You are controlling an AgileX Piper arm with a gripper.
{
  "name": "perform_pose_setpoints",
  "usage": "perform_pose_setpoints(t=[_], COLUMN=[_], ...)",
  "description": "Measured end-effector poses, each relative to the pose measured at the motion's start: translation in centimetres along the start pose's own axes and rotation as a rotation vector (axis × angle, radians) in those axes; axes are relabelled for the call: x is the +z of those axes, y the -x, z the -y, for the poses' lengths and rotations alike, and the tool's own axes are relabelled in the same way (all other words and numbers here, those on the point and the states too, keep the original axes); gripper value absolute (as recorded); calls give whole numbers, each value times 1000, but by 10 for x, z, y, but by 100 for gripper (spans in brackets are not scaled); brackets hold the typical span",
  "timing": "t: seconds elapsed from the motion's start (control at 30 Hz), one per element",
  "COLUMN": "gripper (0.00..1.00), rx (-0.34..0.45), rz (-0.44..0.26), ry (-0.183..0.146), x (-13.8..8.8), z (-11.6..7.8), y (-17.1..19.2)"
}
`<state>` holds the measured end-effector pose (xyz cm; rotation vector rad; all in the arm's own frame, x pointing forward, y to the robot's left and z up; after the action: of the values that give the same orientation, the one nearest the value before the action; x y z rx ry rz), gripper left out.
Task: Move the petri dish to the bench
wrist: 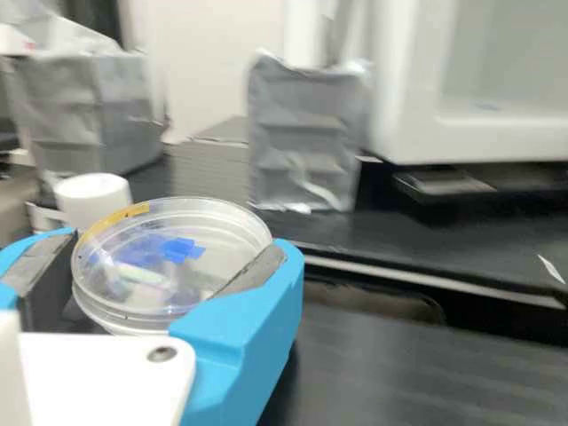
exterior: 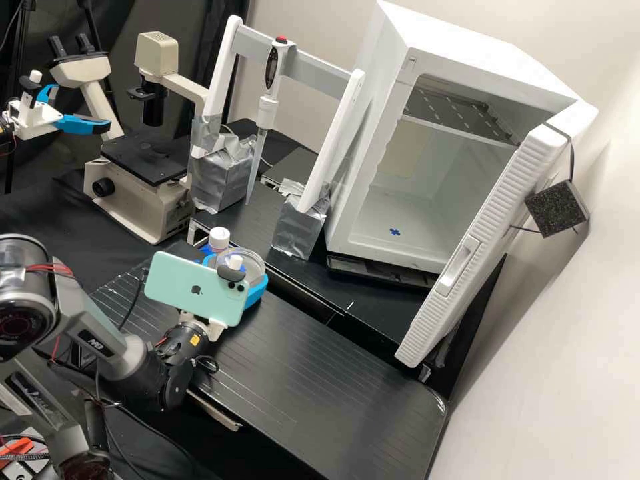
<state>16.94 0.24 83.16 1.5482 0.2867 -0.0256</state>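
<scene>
In the high view the gripper point(exterior: 255, 293) is over the bench point(exterior: 320, 373) near its back left edge, beside a white-capped bottle. The clear petri dish point(exterior: 248, 262) sits between its blue fingers, partly behind the phone. The wrist view has the gripper point(wrist: 173, 275) shut on the round petri dish point(wrist: 200, 231), a pad on either side; the dish has a yellow strip on its rim and blue marks. It is held roughly level; any gap beneath it is hard to judge.
The white-capped bottle point(exterior: 219, 239) stands close behind the dish. A phone point(exterior: 197, 287) is mounted on the arm. At the back are a microscope point(exterior: 143, 167), foil-wrapped blocks point(exterior: 300, 227) and an open white incubator point(exterior: 400, 220) on a raised black shelf.
</scene>
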Motion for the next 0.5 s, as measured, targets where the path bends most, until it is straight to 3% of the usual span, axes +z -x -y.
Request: perform_pose_setpoints(t=[0.23, 0.5], gripper=[0, 0], rx=[29, 45], rz=[53, 84], ry=[-11, 19], x=[10, 13], z=[-8, -13], y=[11, 20])
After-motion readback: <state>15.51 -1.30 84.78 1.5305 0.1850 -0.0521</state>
